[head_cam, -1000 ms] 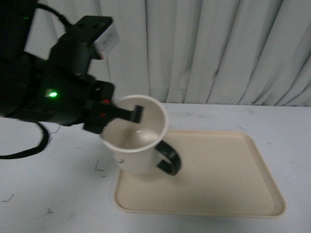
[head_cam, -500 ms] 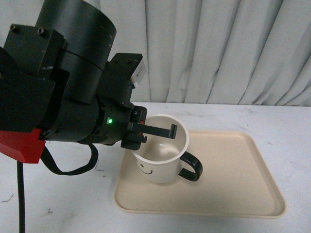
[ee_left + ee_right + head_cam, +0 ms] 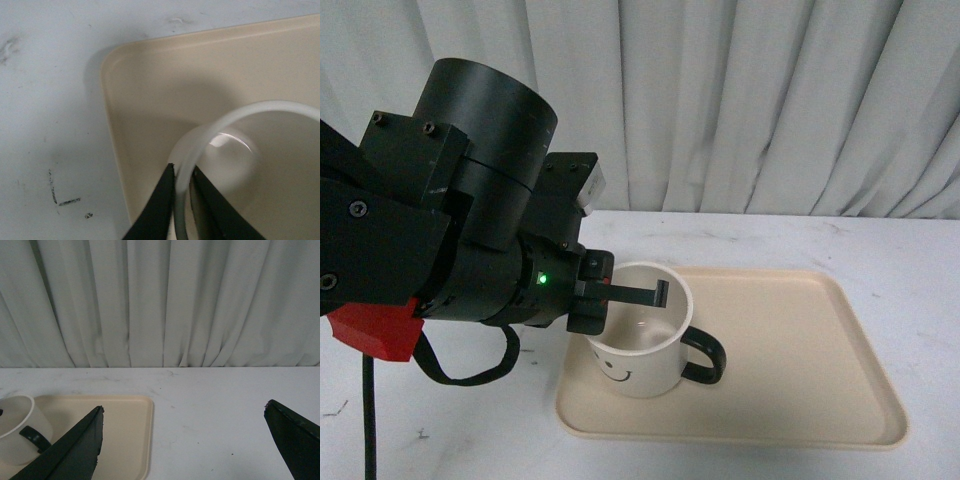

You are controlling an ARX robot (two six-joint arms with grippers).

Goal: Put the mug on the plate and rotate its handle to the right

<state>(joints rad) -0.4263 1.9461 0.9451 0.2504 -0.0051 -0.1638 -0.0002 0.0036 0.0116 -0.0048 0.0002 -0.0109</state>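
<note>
Your left gripper (image 3: 663, 291) is pinched down on the rim of the mug (image 3: 638, 345). In the left wrist view, the two black fingers (image 3: 162, 200) straddle the thin white wall, one inside and one outside, with barely any gap between them. The mug stands upright on the left part of the plate (image 3: 820, 432). As far as I can tell its base is down on the tray surface, with lots of bare beige off to its right. The smiley face (image 3: 613, 372) looks toward the front camera. The black handle (image 3: 705, 355) sticks out to the right, angled a touch toward the front, and nothing is touching it. There's a green light (image 3: 541, 279) glowing on the left arm's wrist, and a red housing (image 3: 375, 330) shows lower down on that arm. Your right gripper (image 3: 184, 407) is spread wide with nothing in it. Its two dark fingers sit at opposite edges of the right wrist view, with the white table (image 3: 215, 405) and the plate's right edge showing between them. It's well away from the mug, which shows off at the edge of that view with its handle turned toward that camera. The table has a few dark scuff marks (image 3: 57, 192) just beside the plate's corner, and a pale pleated curtain (image 3: 770, 100) hangs behind everything.
</note>
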